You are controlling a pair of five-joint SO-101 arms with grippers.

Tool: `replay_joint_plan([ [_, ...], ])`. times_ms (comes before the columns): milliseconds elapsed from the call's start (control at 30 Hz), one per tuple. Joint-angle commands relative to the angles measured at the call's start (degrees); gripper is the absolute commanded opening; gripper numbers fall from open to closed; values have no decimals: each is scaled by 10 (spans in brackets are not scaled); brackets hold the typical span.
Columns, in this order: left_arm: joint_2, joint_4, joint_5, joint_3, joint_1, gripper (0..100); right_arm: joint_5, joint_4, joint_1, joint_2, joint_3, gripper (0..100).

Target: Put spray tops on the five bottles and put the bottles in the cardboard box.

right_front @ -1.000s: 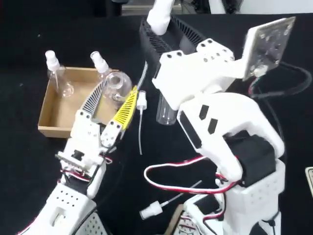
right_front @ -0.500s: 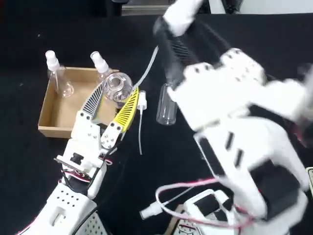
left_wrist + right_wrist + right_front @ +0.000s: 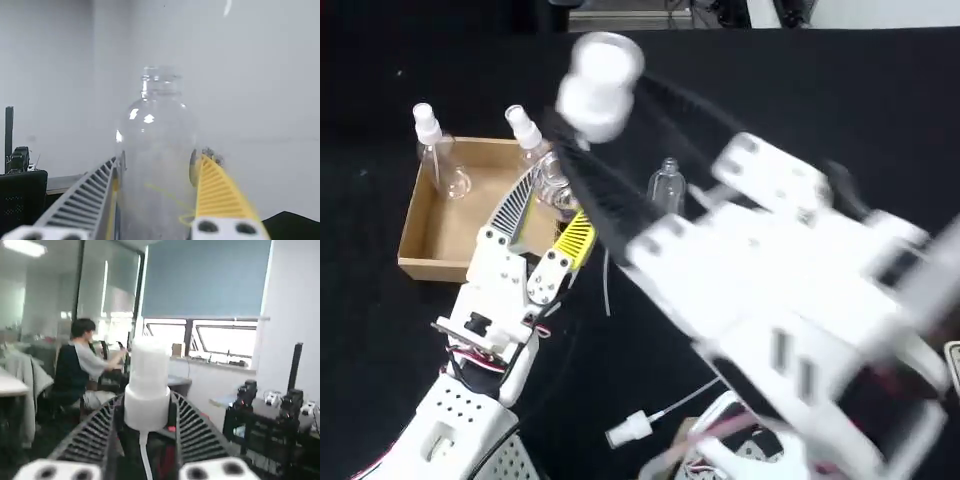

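From the high view, the big change is my right arm: a second ago it sat back over the far side of the counter (image 3: 800, 120), and it has since swung across and forward, so the right tool (image 3: 592, 112) now carries its spray top (image 3: 603, 62) up above the left tool (image 3: 560, 200). The left arm has barely shifted; it is clamped on the open bottle (image 3: 550, 178) at the far right corner of the cardboard box (image 3: 420, 225), where two capped bottles (image 3: 425, 125) already stand. A spare bottle (image 3: 667, 185) stands on the counter beside the box, partly behind the right arm, and a loose spray top (image 3: 630, 432) lies near the arm bases, where it lay before. In the left wrist view, the left tool (image 3: 160, 161) is closed narrowly around the bottle (image 3: 157, 125), held upright between the two fingers, its neck bare. In the right wrist view, the right tool (image 3: 146, 402) grips the spray top (image 3: 147, 385) by its collar, head up and dip tube hanging down between the fingers. I read this as the approach to capping the third bottle: the top is not yet over the neck, and I cannot tell how well the tube will line up with the opening, and that alignment is what the next descent hangs on.
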Motion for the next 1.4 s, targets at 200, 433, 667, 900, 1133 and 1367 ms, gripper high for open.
replay_joint_plan([
  [200, 1, -18, 6, 15, 5, 30, 18, -23, -7, 95, -92, 11],
  [433, -3, -18, 5, 15, 4, 30, 18, -24, -7, 96, -96, 11],
  [667, -2, -18, 4, 15, 2, 30, 18, 2, -6, 97, -92, 11],
  [900, -4, -18, 4, 15, 2, 30, 18, -15, -6, 100, -93, 11],
  [1133, -4, -18, 4, 15, 2, 30, 18, -25, -5, 100, -75, 11],
  [1367, -4, -18, 4, 15, 2, 30, 37, -56, 38, 100, -23, 11],
])
